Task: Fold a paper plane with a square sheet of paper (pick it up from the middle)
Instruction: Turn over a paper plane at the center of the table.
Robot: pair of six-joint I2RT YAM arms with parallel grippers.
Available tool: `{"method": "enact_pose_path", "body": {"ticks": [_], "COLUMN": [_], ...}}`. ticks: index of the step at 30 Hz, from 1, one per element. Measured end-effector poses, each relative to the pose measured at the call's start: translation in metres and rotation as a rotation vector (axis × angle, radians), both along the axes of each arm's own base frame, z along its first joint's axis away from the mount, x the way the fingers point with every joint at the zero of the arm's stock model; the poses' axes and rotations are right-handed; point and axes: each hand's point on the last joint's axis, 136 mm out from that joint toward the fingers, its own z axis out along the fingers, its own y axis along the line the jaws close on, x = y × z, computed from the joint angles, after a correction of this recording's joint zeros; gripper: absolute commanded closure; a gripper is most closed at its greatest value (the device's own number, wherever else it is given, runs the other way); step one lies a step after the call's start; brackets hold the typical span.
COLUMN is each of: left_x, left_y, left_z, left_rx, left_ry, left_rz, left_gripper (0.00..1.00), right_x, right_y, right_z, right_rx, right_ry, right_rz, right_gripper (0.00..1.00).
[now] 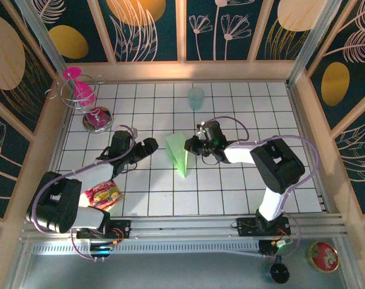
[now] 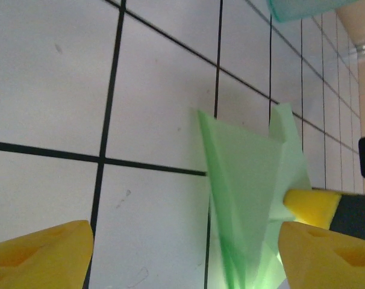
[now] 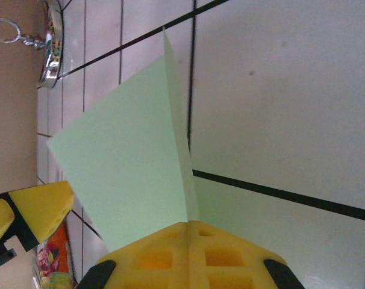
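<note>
Snack packet (image 1: 103,194) lies back behind my left tool, by the arm; not part of this.

Left tool (image 2: 182,235): fingers spread wide, nothing between them, low over the bench (image 1: 230,186).

Right tool (image 3: 188,244): pads pressed together, pinching the paper plane (image 1: 179,153) on its raised centre fold. The green paper rises straight out of the seam between my pads.

The plane sits between my two tools, held in the right one and just ahead of the left, nearer one left finger than the other. Its pointed end aims back toward my bases, wide end away. One flap lifts off the bench and the rest lies flatter. I can't tell how crisp the creases are.

Judgement: folding looks nearly done, and the step in hand is setting the free wing against the centre fold.
- Hold the right pinch firm and don't drag. Thin paper will likely buckle or slide on the tiles.
- Bring the left tool in low and catch the wing edge near its middle, not the tip.
- Close gently and press toward the right tool so both wings match.
- Risk: the left fingers bumping the right tool, since they're close.

Further out past both tools is a translucent teal cup (image 1: 196,97), well apart from the plane. Far beyond the left tool is a wire stand (image 1: 80,90) with a pink piece.
</note>
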Motion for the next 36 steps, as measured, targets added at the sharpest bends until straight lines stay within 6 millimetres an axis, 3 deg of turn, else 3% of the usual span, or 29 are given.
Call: {"method": "enact_pose_path", "body": {"ticks": [6, 12, 17, 28, 32, 36], "left_x": [-0.012, -0.009, -0.003, 0.001, 0.001, 0.002], "left_y": [-0.027, -0.057, -0.070, -0.077, -0.076, -0.070], "left_z": [-0.018, -0.016, -0.019, -0.033, -0.034, -0.029], "left_rx": [-0.021, -0.050, -0.064, -0.075, -0.066, -0.037], "left_ry": [0.071, 0.085, 0.112, 0.174, 0.172, 0.157], "left_rz": [-0.089, -0.151, -0.160, -0.153, -0.147, -0.130], "left_gripper": [0.29, 0.40, 0.51, 0.91, 0.99, 1.00], "right_x": [0.001, 0.002, 0.003, 0.002, 0.002, 0.002], "right_y": [-0.015, -0.016, -0.014, -0.013, -0.014, -0.021], "right_z": [-0.011, -0.010, -0.007, -0.006, -0.006, -0.001], "right_rx": [-0.010, -0.002, 0.010, 0.014, 0.014, 0.020], "right_ry": [0.018, 0.015, 0.007, 0.007, 0.005, -0.002], "right_rz": [-0.029, -0.032, -0.025, -0.021, -0.023, -0.038], "right_gripper": [0.99, 0.99, 1.00, 1.00, 1.00, 1.00]}}
